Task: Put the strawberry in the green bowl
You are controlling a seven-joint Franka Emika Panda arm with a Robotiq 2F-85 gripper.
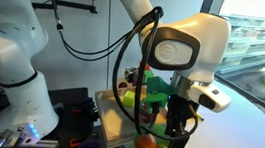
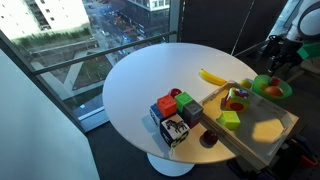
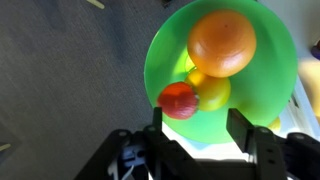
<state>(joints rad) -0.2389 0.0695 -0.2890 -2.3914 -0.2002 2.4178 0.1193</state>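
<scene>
The green bowl (image 3: 260, 90) fills the wrist view and stands at the far right of the white table in an exterior view (image 2: 262, 82). The strawberry (image 3: 178, 100) lies inside the bowl near its rim, against a yellow fruit (image 3: 212, 92) and below an orange ball (image 3: 222, 42). My gripper (image 3: 198, 128) hangs just above the bowl, open and empty, with the strawberry close to one finger. It also shows in both exterior views (image 1: 173, 139) (image 2: 275, 58).
A yellow banana (image 2: 212, 77) lies on the table beside a wooden tray (image 2: 262, 148) that holds a yellow-green block (image 2: 230, 120) and a toy cube (image 2: 236, 104). Several coloured cubes (image 2: 172, 115) sit next to the tray. The table edge is near the bowl.
</scene>
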